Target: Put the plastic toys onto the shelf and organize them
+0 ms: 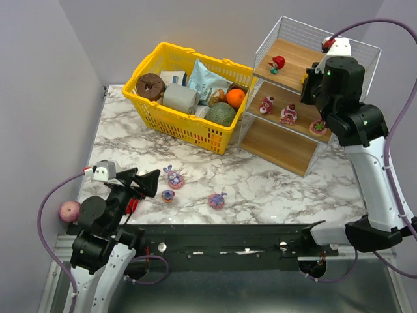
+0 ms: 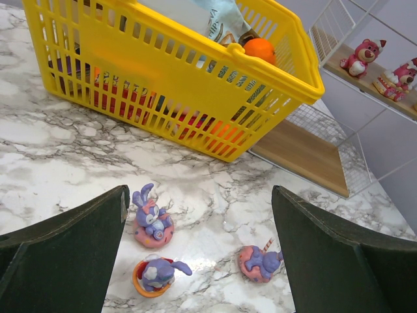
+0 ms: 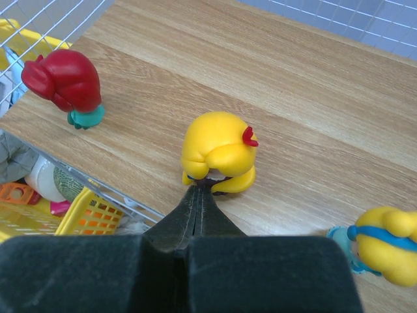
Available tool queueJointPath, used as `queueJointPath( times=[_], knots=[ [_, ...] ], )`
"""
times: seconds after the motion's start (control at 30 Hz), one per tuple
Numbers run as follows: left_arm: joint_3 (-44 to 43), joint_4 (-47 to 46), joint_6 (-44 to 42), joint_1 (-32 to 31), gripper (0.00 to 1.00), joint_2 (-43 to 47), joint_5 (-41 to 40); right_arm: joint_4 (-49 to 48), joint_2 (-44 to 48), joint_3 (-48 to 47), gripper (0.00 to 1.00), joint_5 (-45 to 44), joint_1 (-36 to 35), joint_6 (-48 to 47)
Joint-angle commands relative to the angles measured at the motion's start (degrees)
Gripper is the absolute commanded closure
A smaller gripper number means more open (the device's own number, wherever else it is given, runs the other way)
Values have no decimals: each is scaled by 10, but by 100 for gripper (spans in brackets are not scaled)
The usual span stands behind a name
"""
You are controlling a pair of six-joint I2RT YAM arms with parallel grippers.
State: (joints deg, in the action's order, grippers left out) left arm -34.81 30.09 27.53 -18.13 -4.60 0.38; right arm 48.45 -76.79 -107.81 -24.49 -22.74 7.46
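The shelf (image 1: 280, 147) stands at the back right. On its top board (image 3: 293, 85) are a small red figure (image 3: 65, 81), a yellow-haired figure (image 3: 218, 147) and a second yellow-haired figure at the right edge. My right gripper (image 3: 197, 189) is shut, and its tips touch the first yellow-haired figure's base. Three pink figures (image 1: 288, 114) sit on the middle board. Three purple bunnies lie on the marble table: one upright (image 2: 152, 222), one on an orange ring (image 2: 155, 275), one tipped over (image 2: 259, 262). My left gripper (image 2: 199, 192) hangs open above them, holding nothing.
A yellow basket (image 1: 189, 127) full of groceries stands at the back, left of the shelf. A pink ball-like object (image 1: 69, 210) lies at the table's left edge beside the left arm. Grey walls close off the back and the left.
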Motion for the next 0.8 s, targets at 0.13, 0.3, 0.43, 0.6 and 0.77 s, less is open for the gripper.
queueJointPath(
  times=[0.13,0.3,0.43,0.6,0.77],
  knots=[
    [-1,5,0,-2,1,4,-14,-11,-13,-4,99,65,4,-4],
    [-1,5,0,-2,1,4,-14,-10,3,-1,99,85,4,2],
    [0,5,1,-2,1,4,-13,-5,41,10,99,126,4,7],
    [0,2,1,-2,1,3,-13,-4,96,42,69,238,5,24],
    [0,4,2,-2,1,5,-13,-69,154,166,43,334,2,50]
  ],
)
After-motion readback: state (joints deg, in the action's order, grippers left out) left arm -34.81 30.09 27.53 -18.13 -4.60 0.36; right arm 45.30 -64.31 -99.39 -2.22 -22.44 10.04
